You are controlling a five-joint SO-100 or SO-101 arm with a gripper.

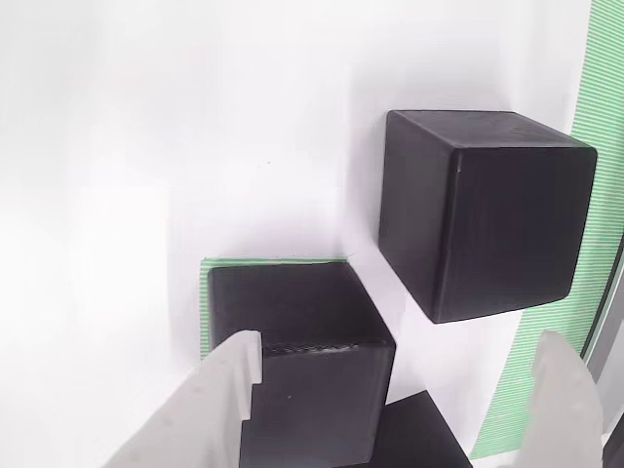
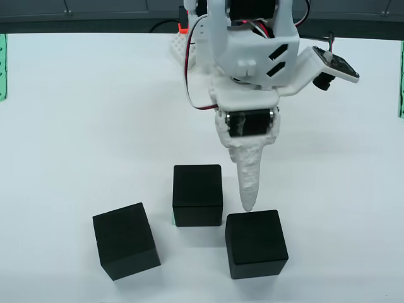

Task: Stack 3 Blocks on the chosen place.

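Three black blocks rest on the white table. In the overhead view, the middle block [image 2: 197,194] sits on the chosen place [image 2: 172,219], of which a green sliver peeks out at the block's lower left. A second block [image 2: 125,240] lies to the left and a third [image 2: 255,243] to the right. My gripper [image 2: 248,201] hangs point-down between the middle and right blocks. In the wrist view my gripper [image 1: 400,341] is open. The block [image 1: 292,341] on the striped patch [image 1: 206,302] stands by the left finger [image 1: 224,400]. Another block [image 1: 487,210] lies beyond, and one corner [image 1: 419,434] shows below.
A long green striped band [image 1: 575,253] runs along the right edge of the wrist view. Green strips [image 2: 2,66] mark the table's sides in the overhead view. The arm's white body and wiring [image 2: 252,57] rise at the back. White table [image 2: 76,139] lies open to the left.
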